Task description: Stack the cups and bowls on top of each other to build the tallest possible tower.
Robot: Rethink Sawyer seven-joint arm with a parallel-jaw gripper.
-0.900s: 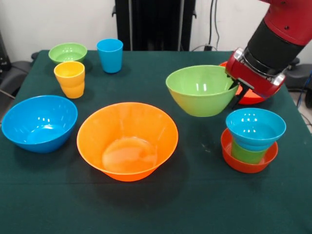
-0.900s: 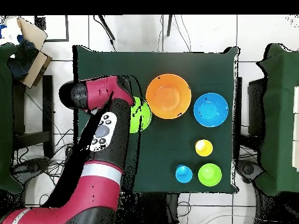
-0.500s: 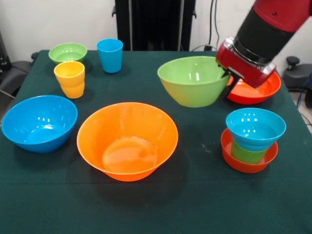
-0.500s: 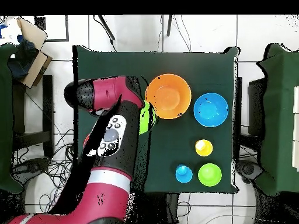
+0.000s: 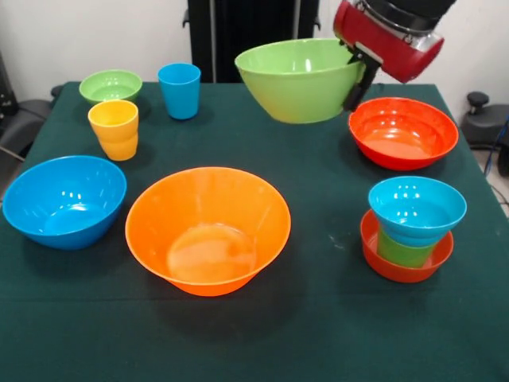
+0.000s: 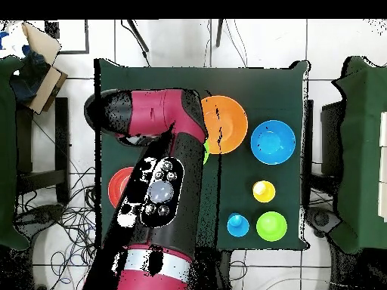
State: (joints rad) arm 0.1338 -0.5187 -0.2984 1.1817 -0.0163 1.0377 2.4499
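Observation:
My gripper is shut on the right rim of a large green bowl and holds it high above the table's back. The tower stands at the right: a small red-orange bowl, a green cup in it, and a blue bowl on top. Behind the tower sits a red bowl. A large orange bowl and a blue bowl lie in front. A yellow cup, a blue cup and a small green bowl stand at the back left.
A dark green cloth covers the table. In the overhead view the arm hides the tower and most of the held bowl; the orange bowl, blue bowl and yellow cup show beside it.
The gripper has lifted the large green bowl up and away from the tower side toward the table's back. The red bowl behind it is now uncovered.

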